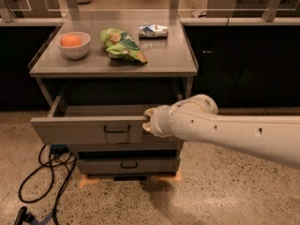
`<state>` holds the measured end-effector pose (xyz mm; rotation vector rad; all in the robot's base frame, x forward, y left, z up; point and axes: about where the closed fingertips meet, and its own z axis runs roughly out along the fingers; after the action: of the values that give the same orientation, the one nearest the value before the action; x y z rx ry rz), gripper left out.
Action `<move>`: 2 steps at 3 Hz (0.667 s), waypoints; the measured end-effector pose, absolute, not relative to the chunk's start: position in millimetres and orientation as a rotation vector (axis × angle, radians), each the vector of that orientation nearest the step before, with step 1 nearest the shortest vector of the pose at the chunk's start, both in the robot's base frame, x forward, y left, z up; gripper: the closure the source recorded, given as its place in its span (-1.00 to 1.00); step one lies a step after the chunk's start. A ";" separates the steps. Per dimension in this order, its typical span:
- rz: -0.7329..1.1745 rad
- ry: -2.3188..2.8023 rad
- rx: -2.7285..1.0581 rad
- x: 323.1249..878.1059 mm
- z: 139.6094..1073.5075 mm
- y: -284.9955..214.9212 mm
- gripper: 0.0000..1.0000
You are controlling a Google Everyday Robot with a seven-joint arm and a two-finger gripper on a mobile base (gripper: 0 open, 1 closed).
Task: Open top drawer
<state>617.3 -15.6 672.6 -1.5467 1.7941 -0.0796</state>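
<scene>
The top drawer (pixel 79 131) is the wide grey metal drawer under the table top. It stands pulled out toward me, and its grey tray interior (pixel 105 110) shows. Its small black bracket handle (pixel 117 129) is at the centre of the front. My gripper (pixel 148 121) is at the end of the white arm (pixel 225 132), which reaches in from the right. It is at the top right edge of the drawer front, just right of the handle. The arm's wrist hides most of it.
A smaller grey drawer (pixel 127 165) sits shut below. On the table top (pixel 164 60) are a white bowl with an orange (pixel 72 43), a green chip bag (pixel 123 45) and a small packet (pixel 153 30). Black cables (pixel 44 172) lie on the floor at the left.
</scene>
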 end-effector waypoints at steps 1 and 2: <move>-0.080 1.794 -1.547 616.8 676.0 -13.5 1.00; -0.080 1.794 -1.547 616.8 676.8 -12.6 1.00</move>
<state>616.8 -12.6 676.8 -1.5467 1.7940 -0.0797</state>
